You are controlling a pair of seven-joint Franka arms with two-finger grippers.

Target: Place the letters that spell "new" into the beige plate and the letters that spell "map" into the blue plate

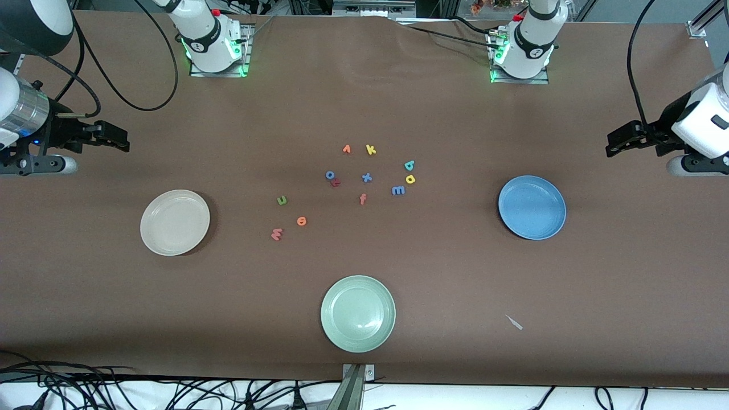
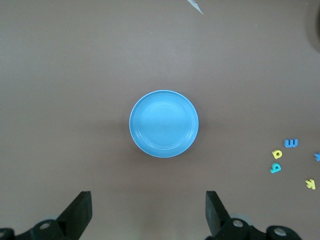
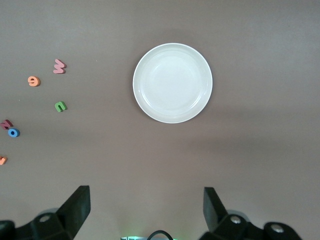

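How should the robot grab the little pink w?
Probably from straight above, open fingers pinching across the w on its two outer edges. It lies flat on the table, apart from the orange e, so there's room. The right gripper, open, is on its end.

High front view, wrist views downward

foam letters on tabletop (image 1: 455, 273) readable: green n (image 1: 282, 200), orange e (image 1: 302, 221), pink w (image 1: 277, 234), blue m (image 1: 398, 191), yellow k (image 1: 371, 150), blue x (image 1: 367, 177), red f (image 1: 363, 199).
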